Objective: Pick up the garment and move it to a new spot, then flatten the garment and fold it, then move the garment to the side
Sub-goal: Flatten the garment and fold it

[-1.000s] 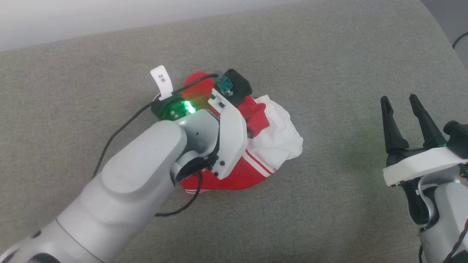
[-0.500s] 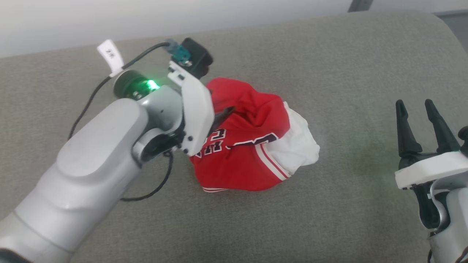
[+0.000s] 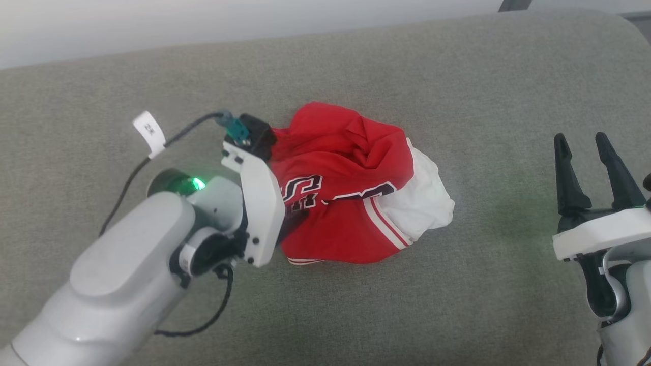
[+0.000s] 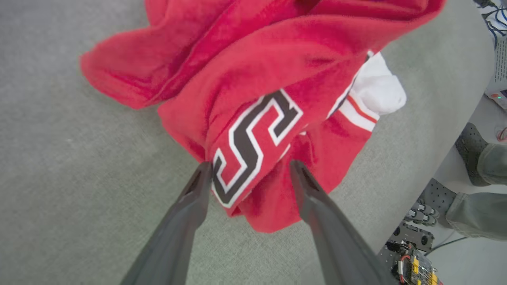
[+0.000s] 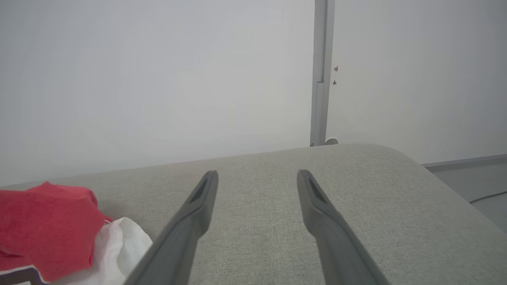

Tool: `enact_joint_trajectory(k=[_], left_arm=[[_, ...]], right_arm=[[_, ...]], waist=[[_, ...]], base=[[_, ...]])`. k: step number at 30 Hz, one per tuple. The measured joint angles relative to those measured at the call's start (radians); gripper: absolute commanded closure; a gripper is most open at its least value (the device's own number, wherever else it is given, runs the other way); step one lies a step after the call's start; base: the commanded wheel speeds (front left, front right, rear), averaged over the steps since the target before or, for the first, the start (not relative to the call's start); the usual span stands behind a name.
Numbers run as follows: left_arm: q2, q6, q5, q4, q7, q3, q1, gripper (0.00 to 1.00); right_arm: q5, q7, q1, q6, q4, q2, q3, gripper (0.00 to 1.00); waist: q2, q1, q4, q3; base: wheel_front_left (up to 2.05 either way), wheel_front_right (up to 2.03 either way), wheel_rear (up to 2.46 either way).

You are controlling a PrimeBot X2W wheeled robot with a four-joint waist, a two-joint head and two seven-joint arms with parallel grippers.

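Red garment [image 3: 351, 203] crumpled on grey cushion [image 3: 457, 76], fold between spread left gripper [image 4: 249, 167]

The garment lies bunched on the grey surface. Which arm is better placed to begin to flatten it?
Left, I think. The left tool stands open right at the garment, a red fold between its fingertips. The right tool is open too, but well apart from it.

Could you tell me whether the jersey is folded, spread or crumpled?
Crumpled: the jersey lies in a bunched heap, its lettering creased and partly hidden.
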Motion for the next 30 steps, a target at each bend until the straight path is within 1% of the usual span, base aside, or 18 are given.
enact_joint_trajectory(k=[3, 5, 8, 9, 10, 11, 12, 16, 20, 22, 26, 28, 30], left_arm=[[0.005, 0.016, 0.010, -0.001, 0.007, -0.018, 0.018, 0.00], [0.014, 0.016, 0.048, 0.013, 0.000, -0.038, 0.019, 0.00], [0.001, 0.022, 0.036, 0.056, -0.013, -0.035, 0.035, 0.00], [-0.003, 0.016, 0.035, 0.069, -0.018, -0.038, 0.040, 0.00], [-0.003, 0.014, 0.035, 0.084, -0.027, -0.037, 0.042, 0.56], [-0.002, 0.010, 0.036, 0.099, -0.041, -0.034, 0.042, 1.00], [0.002, 0.002, 0.036, 0.112, -0.052, -0.027, 0.041, 1.00], [0.019, 0.001, 0.024, 0.150, -0.076, 0.005, 0.041, 1.00], [0.073, 0.006, 0.023, 0.149, -0.097, 0.042, 0.035, 1.00], [0.107, 0.016, 0.027, 0.135, -0.101, 0.053, 0.028, 1.00], [0.164, 0.018, 0.029, 0.095, -0.118, 0.086, 0.023, 1.00], [0.164, 0.016, 0.009, 0.061, -0.120, 0.099, 0.024, 1.00], [0.152, 0.015, -0.004, 0.017, -0.116, 0.097, 0.023, 1.00]], right_arm=[[0.000, 0.003, -0.001, 0.000, -0.002, 0.000, 0.001, 0.00], [0.003, 0.003, -0.004, 0.000, -0.002, 0.000, 0.002, 0.00], [0.007, 0.002, -0.010, 0.000, 0.000, 0.000, 0.007, 0.00], [0.007, 0.002, -0.012, 0.000, 0.002, 0.000, 0.008, 0.00], [0.007, 0.001, -0.013, 0.000, 0.003, 0.000, 0.010, 0.00], [0.008, -0.001, -0.014, 0.000, 0.004, 0.000, 0.011, 0.00], [0.008, -0.001, -0.014, 0.000, 0.005, 0.000, 0.011, 0.00], [0.007, -0.002, -0.012, 0.000, 0.010, -0.002, 0.007, 0.00], [0.007, -0.004, 0.000, 0.000, 0.010, -0.002, -0.001, 0.00], [0.007, -0.004, 0.005, 0.000, 0.010, -0.001, -0.002, 0.00], [0.007, -0.002, 0.008, 0.000, 0.007, 0.001, -0.003, 0.00], [0.006, 0.000, 0.012, 0.000, 0.004, 0.001, -0.003, 0.00], [0.006, 0.001, 0.015, 0.000, 0.001, 0.001, -0.005, 0.00]], waist=[[0.0000, 0.0000, -0.009, 0.013], [0.0000, 0.0000, -0.016, 0.020], [0.0000, 0.0000, -0.024, 0.029], [0.0000, 0.0000, -0.026, 0.030], [0.0000, 0.0000, -0.027, 0.031], [0.0000, 0.0000, -0.028, 0.030], [0.0000, 0.0000, -0.028, 0.029], [0.0000, 0.0000, -0.024, 0.018], [0.0000, -0.0001, -0.015, 0.005], [0.0000, 0.0000, -0.011, 0.000], [0.0000, 0.0000, -0.005, -0.005], [0.0000, 0.0000, -0.003, -0.006], [0.0000, 0.0000, -0.001, -0.005]], base=[[0.00, 0.00, 0.00], [0.00, 0.00, 0.00], [0.00, 0.00, 0.00], [0.00, 0.00, 0.00], [0.00, 0.00, 0.00], [0.00, 0.00, 0.00], [0.00, 0.00, 0.00], [0.00, 0.00, 0.00], [0.00, 0.00, 0.00], [0.00, 0.00, 0.00], [0.00, 0.00, 0.00], [0.00, 0.00, 0.00], [0.00, 0.00, 0.00]])
